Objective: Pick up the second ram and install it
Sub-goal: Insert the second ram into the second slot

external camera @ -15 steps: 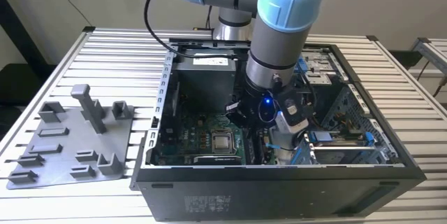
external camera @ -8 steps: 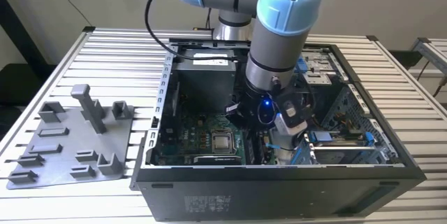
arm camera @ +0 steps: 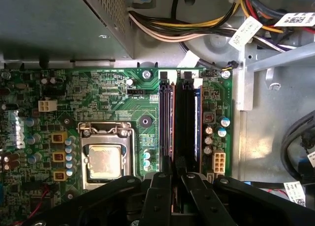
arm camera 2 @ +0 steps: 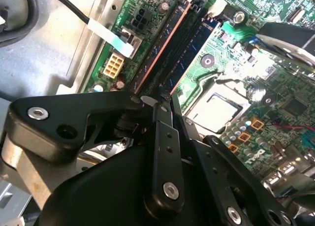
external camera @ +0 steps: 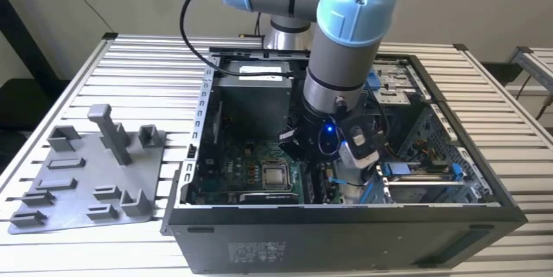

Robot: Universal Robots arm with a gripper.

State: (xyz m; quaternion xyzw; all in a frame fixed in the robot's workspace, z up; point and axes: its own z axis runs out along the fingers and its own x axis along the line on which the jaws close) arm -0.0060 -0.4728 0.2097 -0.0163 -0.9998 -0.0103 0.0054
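The second ram [arm camera: 185, 122] is a long dark strip standing on edge in a black socket of the green motherboard [arm camera: 113, 93], beside another dark strip with an orange line [arm camera: 167, 117]. My gripper [arm camera: 177, 176] sits at its near end, with its black fingers [arm camera: 162, 179] drawn close on either side. In the second wrist view the fingertips [arm camera 2: 158, 99] meet at the end of the ram [arm camera 2: 178, 45]. In the exterior view the arm reaches down into the open computer case [external camera: 346, 215], and the gripper [external camera: 318, 160] is low over the board.
A grey power-supply box [external camera: 255, 89] and a bundle of coloured cables [arm camera: 197, 29] sit beyond the sockets. The processor socket [arm camera: 104, 159] lies beside them. A metal drive cage [external camera: 423, 177] is on the exterior view's right. A grey pegged tray [external camera: 87, 173] lies outside the case.
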